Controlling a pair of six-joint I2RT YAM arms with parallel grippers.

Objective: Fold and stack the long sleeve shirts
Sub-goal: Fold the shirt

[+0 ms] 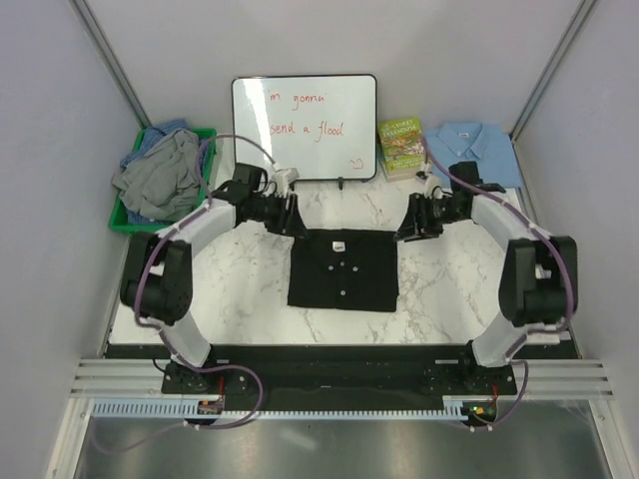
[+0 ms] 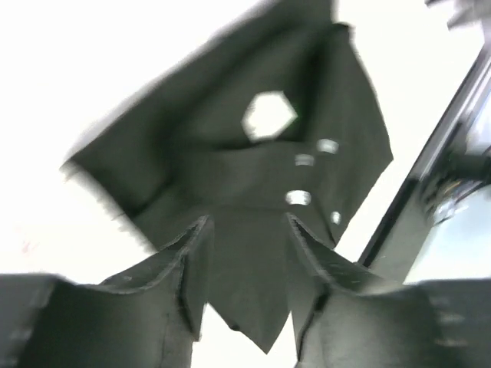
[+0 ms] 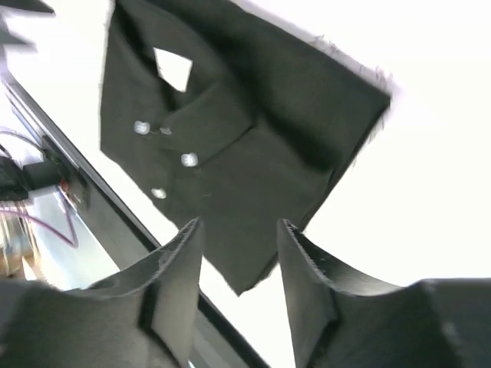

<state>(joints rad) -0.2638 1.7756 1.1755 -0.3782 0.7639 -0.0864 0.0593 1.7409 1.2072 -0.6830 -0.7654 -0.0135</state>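
A plain black long sleeve shirt (image 1: 342,269) lies folded into a rectangle at the middle of the marble table, small pale buttons facing up. My left gripper (image 1: 292,222) hovers over its far left corner, my right gripper (image 1: 407,232) over its far right corner. In the left wrist view the black shirt (image 2: 230,153) lies flat below the left gripper (image 2: 245,230), whose jaws stand apart with nothing between them. The right gripper (image 3: 239,226) is open too, above a corner of the shirt (image 3: 253,100). A light blue collared shirt (image 1: 474,150) lies folded at the back right.
A green bin (image 1: 125,215) at the back left holds a crumpled grey shirt (image 1: 160,180) and a blue one (image 1: 165,130). A whiteboard (image 1: 305,128) stands at the back middle, with a green-covered book (image 1: 401,148) to its right. Grey walls enclose the table.
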